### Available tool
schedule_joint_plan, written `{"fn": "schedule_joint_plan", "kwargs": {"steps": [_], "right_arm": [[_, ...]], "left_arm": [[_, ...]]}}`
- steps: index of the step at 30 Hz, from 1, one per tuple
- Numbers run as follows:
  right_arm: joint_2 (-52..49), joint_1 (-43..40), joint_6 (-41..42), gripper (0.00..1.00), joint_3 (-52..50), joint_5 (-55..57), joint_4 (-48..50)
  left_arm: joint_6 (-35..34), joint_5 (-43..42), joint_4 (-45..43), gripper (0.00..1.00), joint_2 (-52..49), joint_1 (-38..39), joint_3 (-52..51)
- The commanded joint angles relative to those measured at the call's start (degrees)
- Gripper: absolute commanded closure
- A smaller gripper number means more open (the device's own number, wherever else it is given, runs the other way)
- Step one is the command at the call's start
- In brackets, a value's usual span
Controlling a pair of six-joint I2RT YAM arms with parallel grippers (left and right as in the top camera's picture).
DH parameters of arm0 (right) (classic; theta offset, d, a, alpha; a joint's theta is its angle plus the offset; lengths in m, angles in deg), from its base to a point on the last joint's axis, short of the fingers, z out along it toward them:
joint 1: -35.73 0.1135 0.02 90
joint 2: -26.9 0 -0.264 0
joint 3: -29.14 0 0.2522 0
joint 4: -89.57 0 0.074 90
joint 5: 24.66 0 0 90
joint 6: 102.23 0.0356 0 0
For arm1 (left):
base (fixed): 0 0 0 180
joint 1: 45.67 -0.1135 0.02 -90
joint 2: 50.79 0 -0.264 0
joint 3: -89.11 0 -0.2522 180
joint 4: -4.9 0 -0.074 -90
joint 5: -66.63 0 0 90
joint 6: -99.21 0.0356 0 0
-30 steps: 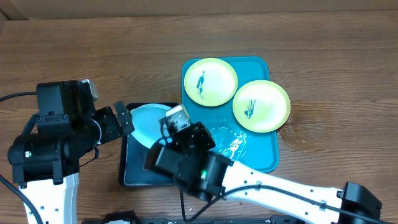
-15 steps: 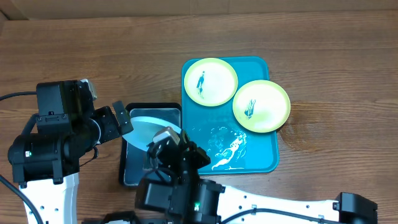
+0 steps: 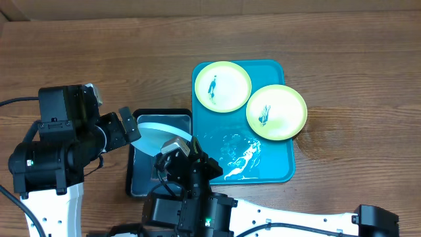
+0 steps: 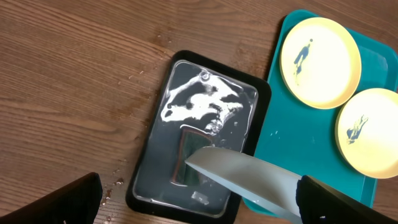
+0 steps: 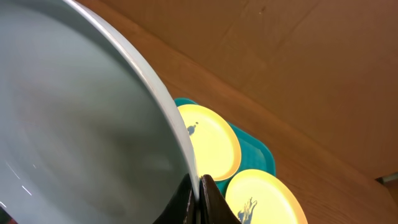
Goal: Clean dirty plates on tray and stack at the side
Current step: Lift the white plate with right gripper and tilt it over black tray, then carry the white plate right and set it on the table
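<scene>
Blue plate hung tilted over dark tray, low-middle of frame; right hand clamped its rim. Left hand was apart, empty. Best, I think: dip slow, grip tight, don't splash.

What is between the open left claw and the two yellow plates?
The dark tray, with a pale blue plate tilted over it, then the turquoise tray's rim. The overhead view shows it.

Robot lab bench: wooden table, cardboard backdrop behind.
</scene>
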Motion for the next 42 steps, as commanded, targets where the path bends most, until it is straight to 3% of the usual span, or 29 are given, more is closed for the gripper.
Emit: {"fn": "schedule_joint_plan", "kwargs": {"steps": [1, 37, 42], "right_arm": [[0.79, 0.13, 0.26, 0.96, 0.94, 2.03, 0.22], [0.81, 0.07, 0.33, 0.96, 0.94, 2.01, 0.28], [0.81, -4.13, 9.53, 0.96, 0.94, -5.42, -0.55]], "left_arm": [[1.29, 0.66, -0.26, 0.0, -0.15, -0.24, 0.85], [1.29, 0.66, -0.26, 0.0, -0.15, -0.24, 0.85], [1.29, 0.66, -0.26, 0.0, -0.15, -0.22, 0.85]]}}
